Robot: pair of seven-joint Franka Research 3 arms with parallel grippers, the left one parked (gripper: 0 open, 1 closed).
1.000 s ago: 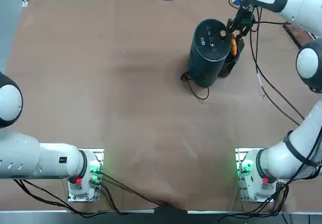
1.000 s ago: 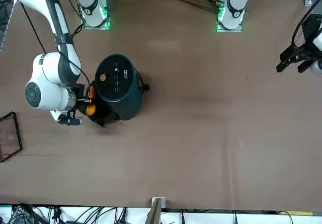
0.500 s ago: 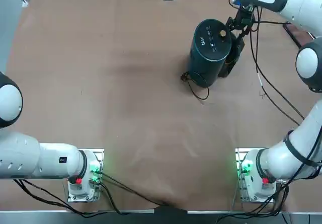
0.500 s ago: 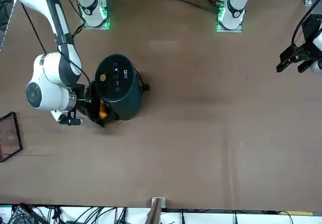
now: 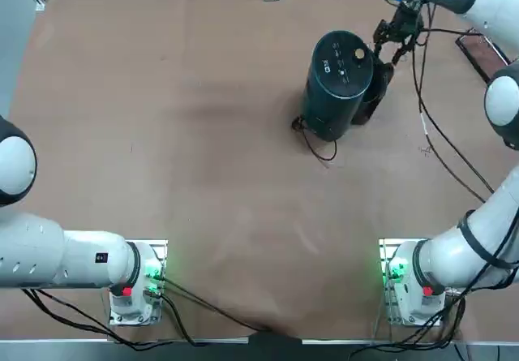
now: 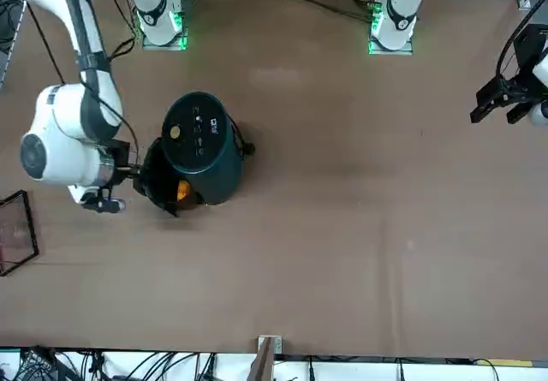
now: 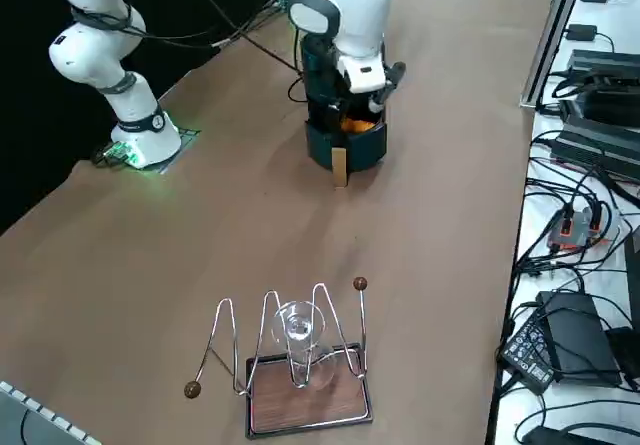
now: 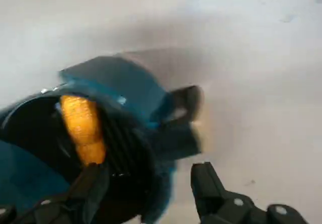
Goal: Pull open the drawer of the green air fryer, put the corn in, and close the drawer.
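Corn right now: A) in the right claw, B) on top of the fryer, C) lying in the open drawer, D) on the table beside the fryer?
C: the corn lies inside the pulled-out drawer of the green air fryer, and the right claw is open and empty beside it.

Top cam hangs overhead, looking straight down the robot's way — arm bases along the bottom edge. Front cam sits high across the table [image 6: 360, 227], facing back, so everything's flipped. Right side cam is raised off the robot's right, looking diagonally down. Wrist cam rides the right arm, super close. All four catch the green air fryer [image 5: 339, 81] — its pulled-out drawer [image 7: 350, 143] shows in the side view.
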